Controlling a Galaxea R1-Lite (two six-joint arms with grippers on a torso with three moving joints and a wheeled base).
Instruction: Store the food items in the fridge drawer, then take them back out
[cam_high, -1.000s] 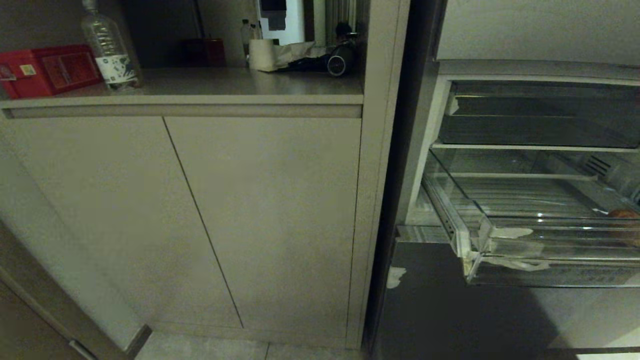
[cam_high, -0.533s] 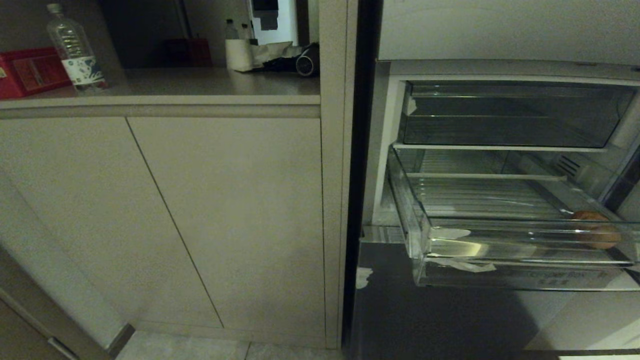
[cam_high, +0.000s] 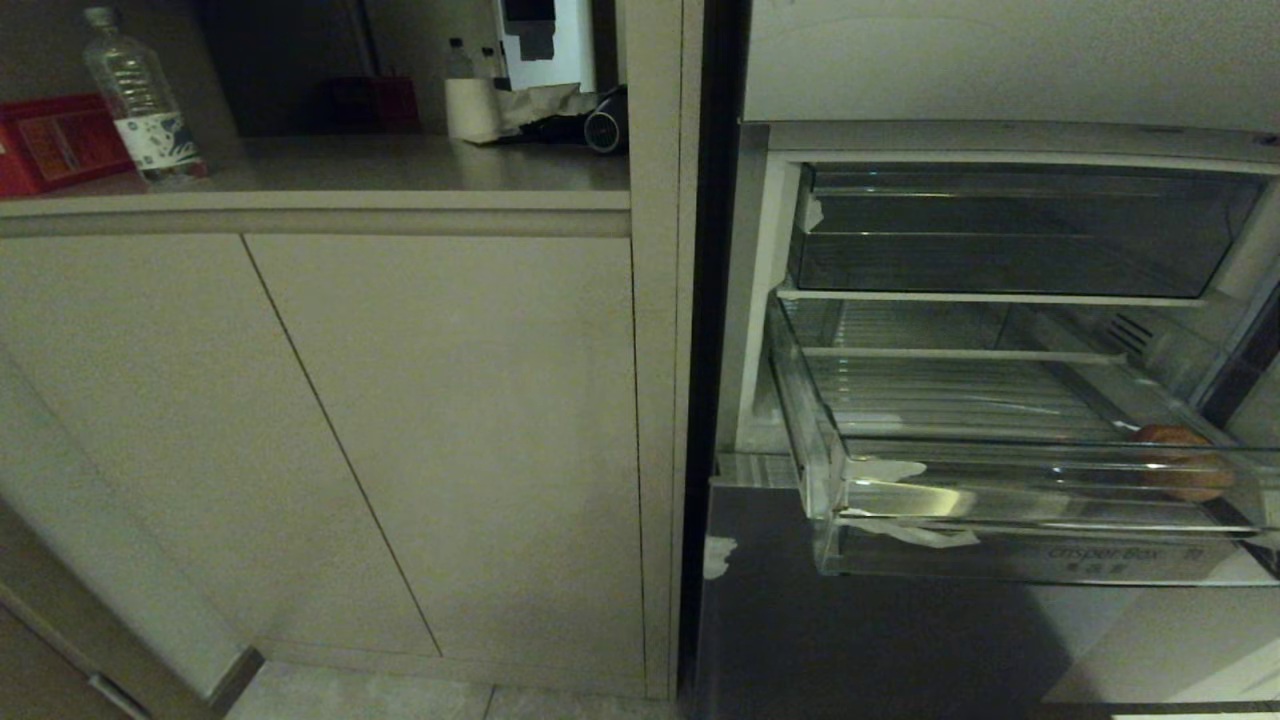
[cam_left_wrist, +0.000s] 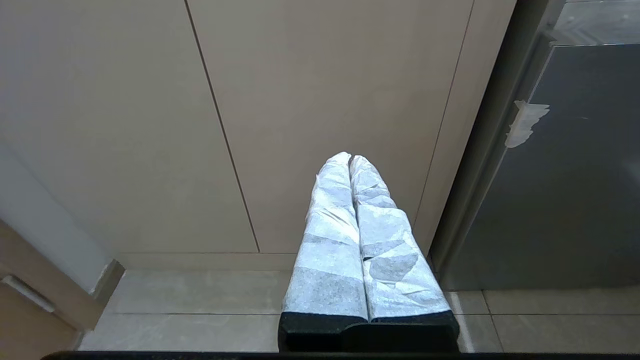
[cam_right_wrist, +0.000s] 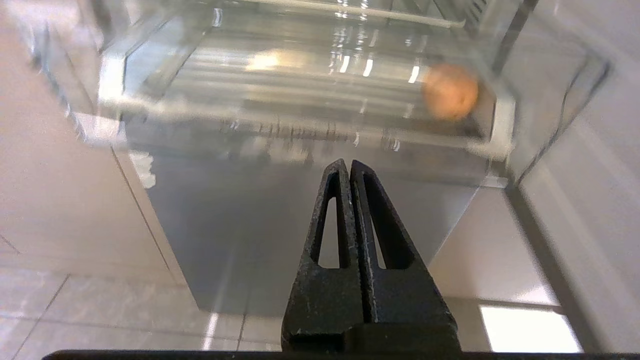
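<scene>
Head view. Fridge drawer (cam_high: 1020, 500): clear ribbed pull-out tray, drawn out of the open fridge, whitish tape scraps on its front left corner. One food item (cam_high: 1180, 462), a round orange-brown ball, lies inside at the drawer's right front corner, against the front wall. Above it, a second clear bin (cam_high: 1010, 230), with a whitish tape scrap on its front's upper left. To the left: beige cabinet doors (cam_high: 400, 420), a counter (cam_high: 330, 165) bearing a water bottle (cam_high: 135, 100) and a red box (cam_high: 50, 140). Neither arm shows here.

Left wrist view. Left gripper (cam_left_wrist: 351, 159): paper-wrapped fingers pressed together, holding nothing, pointing at the cabinet doors low near the floor tiles (cam_left_wrist: 200, 310); parked.

Right wrist view. Right gripper (cam_right_wrist: 348, 164): black fingers pressed together, empty, below and in front of the drawer's front wall, well apart from the ball, which sits up and to one side of the fingertip line.

Risks, as judged. With fingers together the gripper cannot take the ball; it must spread before reaching in. Coming up from below, it could strike the drawer's front lip and shove the drawer. The round ball may roll along the ribbed floor if nudged off-centre.

Change from the earlier head frames. The whole scene sits further left than a second ago, so the camera has turned toward the fridge; the drawer and ball show more fully.
</scene>
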